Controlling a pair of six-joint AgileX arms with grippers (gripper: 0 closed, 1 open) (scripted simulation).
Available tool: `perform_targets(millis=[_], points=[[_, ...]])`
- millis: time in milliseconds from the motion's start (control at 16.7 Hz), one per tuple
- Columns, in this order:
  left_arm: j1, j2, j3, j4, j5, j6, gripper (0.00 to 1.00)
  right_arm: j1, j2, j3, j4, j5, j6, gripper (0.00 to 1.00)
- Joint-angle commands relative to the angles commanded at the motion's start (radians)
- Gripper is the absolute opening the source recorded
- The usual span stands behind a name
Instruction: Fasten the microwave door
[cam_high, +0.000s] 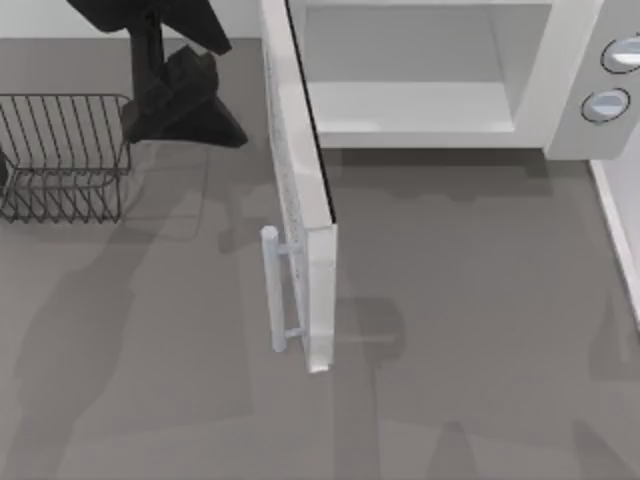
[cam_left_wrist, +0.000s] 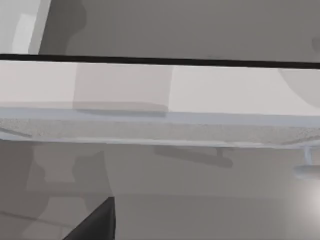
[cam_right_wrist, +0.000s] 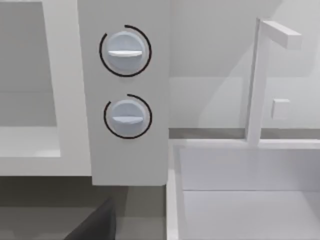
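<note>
The microwave door (cam_high: 298, 170) stands wide open, swung out from the white microwave body (cam_high: 560, 80) toward the table's front. Its pale bar handle (cam_high: 271, 290) runs along the outer edge, facing the left. My left gripper (cam_high: 185, 105) hovers at the back left, between the wire basket and the door, apart from the door. In the left wrist view the door's outer face (cam_left_wrist: 150, 92) stretches across, with a dark part of my left gripper (cam_left_wrist: 97, 225) below it. The right wrist view faces the body's two round knobs (cam_right_wrist: 125, 50), with a dark part of my right gripper (cam_right_wrist: 95, 225) in the corner.
A dark wire basket (cam_high: 60, 155) stands at the far left. A white sink (cam_right_wrist: 240, 170) with a faucet (cam_right_wrist: 257, 80) sits right of the microwave; its rim (cam_high: 612, 220) runs along the table's right edge. Bare grey tabletop (cam_high: 460, 330) lies in front.
</note>
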Motion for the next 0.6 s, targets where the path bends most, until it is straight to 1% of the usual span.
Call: perform_targets(millis=[300, 600], points=[[-0.002, -0.004, -0.018, 0.018, -0.002, -0.006, 1.0, 0.0, 0.0, 0.0, 0.0, 0.0, 0.0, 1.0], [-0.053, -0.009, -0.179, 0.197, -0.016, -0.056, 1.0, 0.0, 0.0, 0.0, 0.0, 0.0, 0.0, 1.0]])
